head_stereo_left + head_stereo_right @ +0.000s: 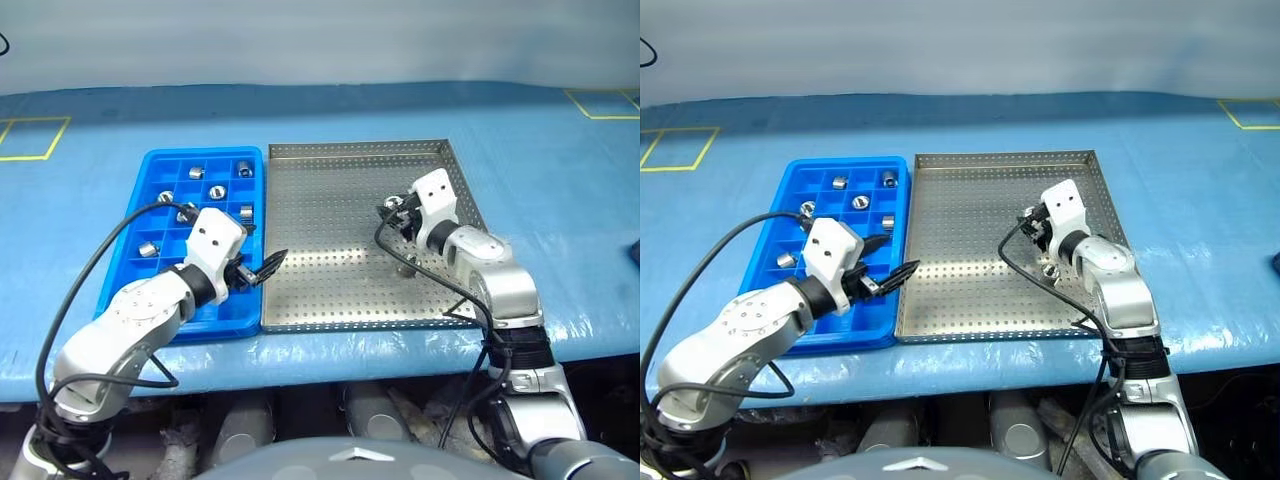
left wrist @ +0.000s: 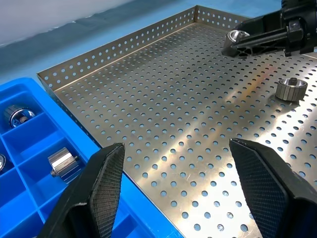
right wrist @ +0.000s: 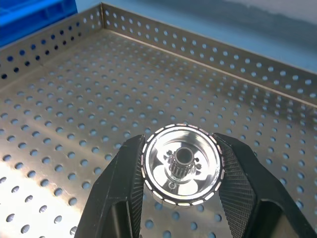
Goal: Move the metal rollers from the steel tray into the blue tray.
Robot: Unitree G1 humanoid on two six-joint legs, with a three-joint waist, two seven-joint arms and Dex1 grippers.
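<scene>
One metal roller (image 3: 181, 164) sits clamped between my right fingers (image 3: 129, 183), lifted clear above the perforated floor of the steel tray (image 1: 330, 230), toward its right side. A second roller (image 2: 291, 89) lies on the tray floor just beside my right hand. More rollers (image 1: 217, 191) rest in separate compartments of the blue tray (image 1: 160, 160), which touches the steel tray's left rim on the blue-covered table (image 1: 560, 200). My left fingers (image 2: 106, 178) stand spread apart and empty, over the seam between the two trays.
</scene>
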